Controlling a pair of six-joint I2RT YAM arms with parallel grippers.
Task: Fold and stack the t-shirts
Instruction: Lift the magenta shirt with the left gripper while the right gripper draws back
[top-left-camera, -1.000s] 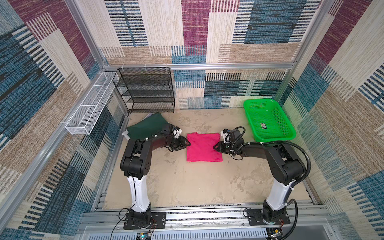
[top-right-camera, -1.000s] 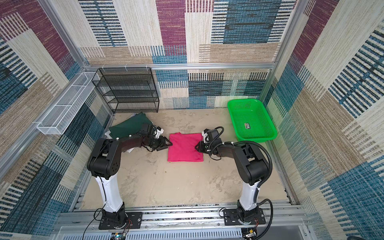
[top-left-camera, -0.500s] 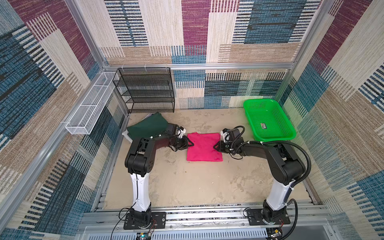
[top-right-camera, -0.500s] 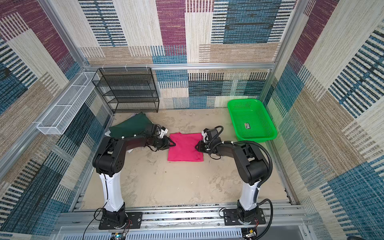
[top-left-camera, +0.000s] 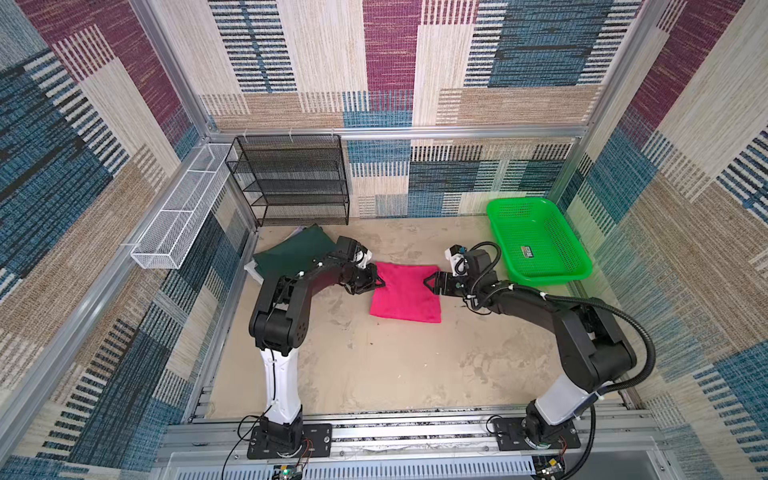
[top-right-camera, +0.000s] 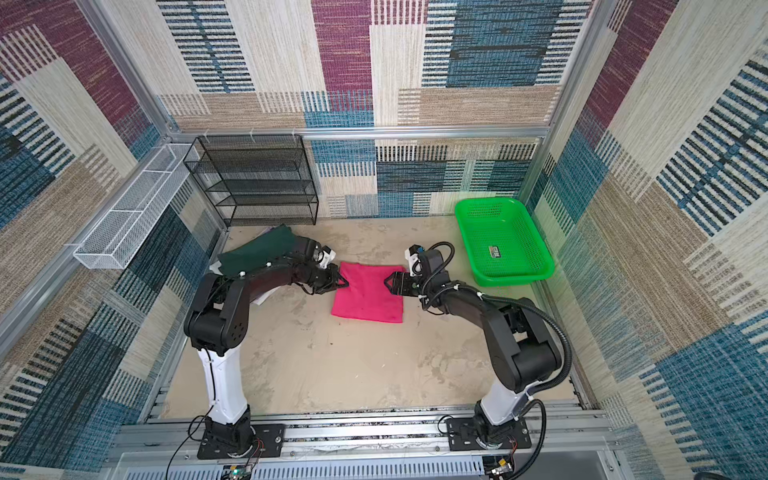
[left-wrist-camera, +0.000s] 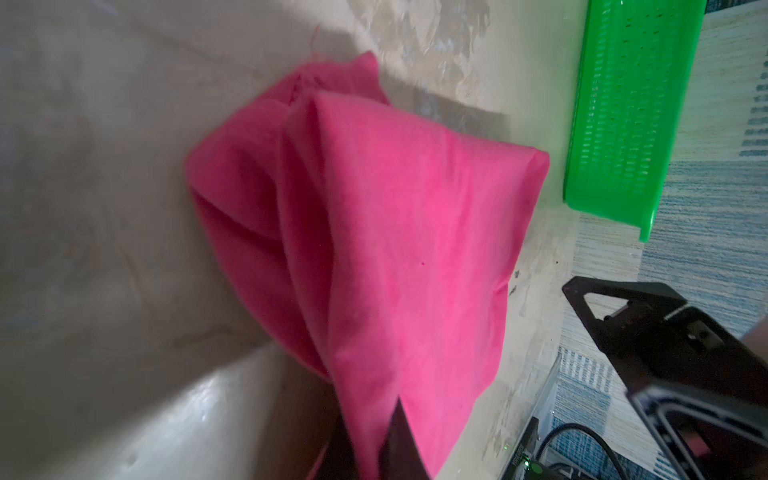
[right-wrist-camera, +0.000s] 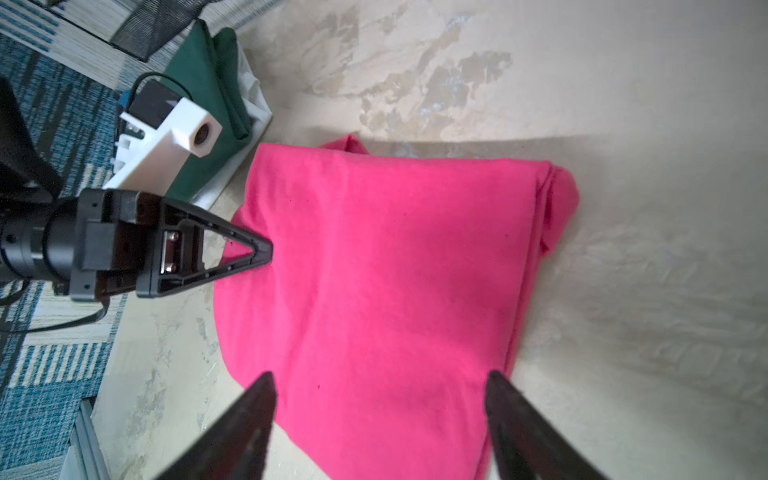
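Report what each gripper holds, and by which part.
The left gripper pinches the pink t-shirt at its side edge nearest the dark green shirt. The right gripper is open, holding nothing.

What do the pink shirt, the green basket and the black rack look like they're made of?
The pink shirt looks like soft matte knit cloth, probably cotton: it creases and folds in layers. The green basket looks like glossy moulded plastic, going by its sheen and rows of slots. The black rack is likely painted metal mesh: a fine see-through grid on thin wire frames.
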